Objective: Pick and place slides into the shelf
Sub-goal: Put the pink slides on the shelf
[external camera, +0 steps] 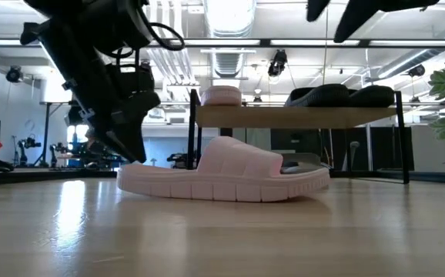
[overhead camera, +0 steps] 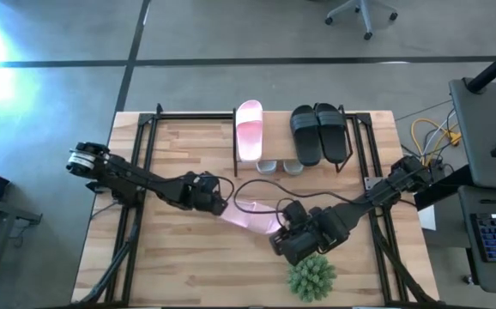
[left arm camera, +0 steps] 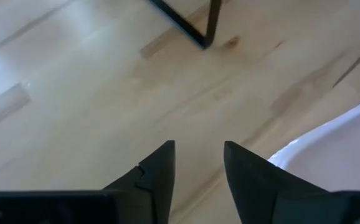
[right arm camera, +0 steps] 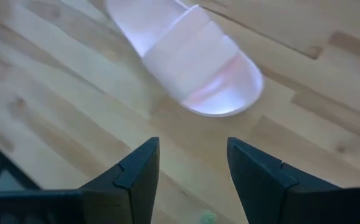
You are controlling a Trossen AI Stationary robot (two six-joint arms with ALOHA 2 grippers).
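Your left gripper (left arm camera: pixel 198 163) hangs low over the worktop (overhead camera: pixel 179 257) with its jaws apart and nothing between them. The heel end of the loose pink slide (overhead camera: pixel 252 215) lies just beside those jaws, off to one side; in the left wrist view only its pale edge shows. A black leg of the shelf (overhead camera: pixel 342 120) stands ahead of them.

Your right gripper (right arm camera: pixel 192 163) is raised above the worktop, jaws likewise apart and empty. The rounded toe end of that same pink slide lies just ahead of them, flat on the wood, strap up. So the slide sits between your two grippers, touched by neither as far as you can see.

On top of the shelf, well beyond both sets of jaws, rest a second pink slide (overhead camera: pixel 249 129) and, apart from it, the black pair (overhead camera: pixel 320 133) side by side. Under the plank, two grey-white toes (overhead camera: pixel 280 166) poke out. The small green plant (overhead camera: pixel 311 275) stands just on the near side of your right gripper.
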